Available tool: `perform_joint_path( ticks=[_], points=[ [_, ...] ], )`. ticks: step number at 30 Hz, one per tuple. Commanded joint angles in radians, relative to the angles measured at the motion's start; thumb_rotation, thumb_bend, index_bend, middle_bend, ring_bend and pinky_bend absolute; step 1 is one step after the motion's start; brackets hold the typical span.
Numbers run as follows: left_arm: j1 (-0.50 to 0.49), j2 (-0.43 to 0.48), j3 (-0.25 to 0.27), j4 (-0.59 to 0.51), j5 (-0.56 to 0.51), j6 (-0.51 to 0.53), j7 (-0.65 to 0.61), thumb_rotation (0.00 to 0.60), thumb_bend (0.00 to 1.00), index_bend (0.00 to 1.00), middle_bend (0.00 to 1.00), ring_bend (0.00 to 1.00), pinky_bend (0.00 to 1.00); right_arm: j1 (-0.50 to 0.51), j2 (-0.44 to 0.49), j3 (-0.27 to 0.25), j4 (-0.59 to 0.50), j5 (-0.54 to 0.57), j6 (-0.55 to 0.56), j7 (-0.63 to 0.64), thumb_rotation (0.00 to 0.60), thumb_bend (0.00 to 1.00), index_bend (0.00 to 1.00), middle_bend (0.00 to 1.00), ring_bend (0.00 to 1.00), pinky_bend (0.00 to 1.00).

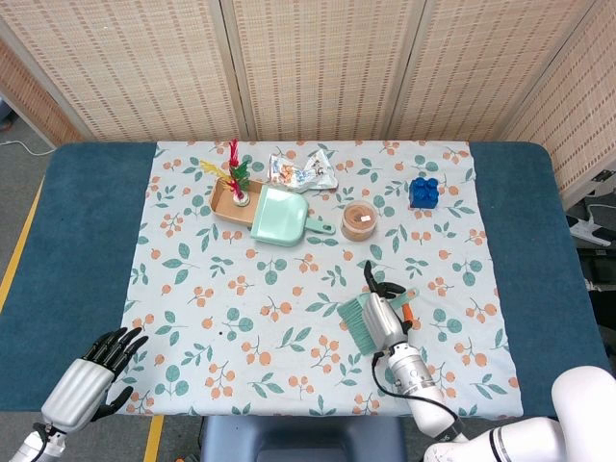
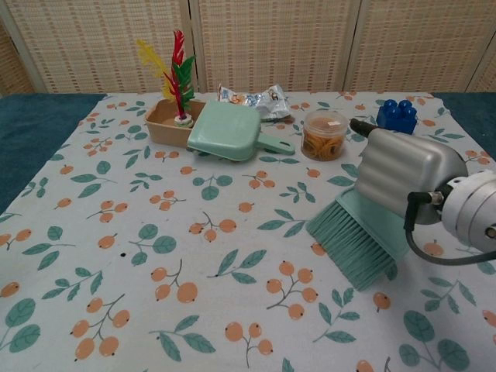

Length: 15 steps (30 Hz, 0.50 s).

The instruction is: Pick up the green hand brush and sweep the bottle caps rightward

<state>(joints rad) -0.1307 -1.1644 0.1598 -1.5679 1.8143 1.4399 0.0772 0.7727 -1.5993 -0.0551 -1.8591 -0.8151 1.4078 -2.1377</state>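
My right hand (image 1: pixel 389 320) (image 2: pixel 404 178) grips the green hand brush (image 1: pixel 360 319) (image 2: pixel 356 241), whose bristles point down-left onto the floral cloth (image 1: pixel 241 289) right of the middle. An orange and a green bit, perhaps caps, show beside the hand in the head view (image 1: pixel 408 312); in the chest view no caps can be made out. My left hand (image 1: pixel 91 375) hovers at the near left edge, fingers spread, holding nothing.
At the back stand a green dustpan (image 1: pixel 280 217) (image 2: pixel 225 132), a brown tray with a feathered shuttlecock (image 1: pixel 234 185) (image 2: pixel 174 97), a crumpled wrapper (image 1: pixel 302 170) (image 2: pixel 253 96), a small clear tub (image 1: pixel 359 220) (image 2: pixel 324 134) and a blue block (image 1: pixel 424 192) (image 2: pixel 397 115).
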Motion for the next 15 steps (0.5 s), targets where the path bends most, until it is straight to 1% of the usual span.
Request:
perform_joint_path(
  ticks=[1,10,15],
  points=[
    [-0.003,-0.003,-0.003,0.0,-0.008,-0.008,0.007,0.599,0.36,0.0,0.0,0.0,0.13,0.013,0.024,-0.008,0.018,0.017,-0.002,0.017,0.6,0.53,0.98,0.77,0.51,0.0],
    [-0.006,-0.022,-0.011,0.006,-0.034,-0.035,0.038,0.6,0.36,0.0,0.0,0.0,0.13,0.047,0.072,-0.019,0.116,0.069,-0.04,0.08,0.6,0.53,0.98,0.77,0.51,0.0],
    [-0.011,-0.035,-0.018,0.009,-0.057,-0.057,0.058,0.6,0.36,0.0,0.0,0.0,0.13,0.07,0.074,-0.018,0.192,0.098,-0.079,0.115,0.6,0.53,0.98,0.77,0.51,0.0]
  ],
)
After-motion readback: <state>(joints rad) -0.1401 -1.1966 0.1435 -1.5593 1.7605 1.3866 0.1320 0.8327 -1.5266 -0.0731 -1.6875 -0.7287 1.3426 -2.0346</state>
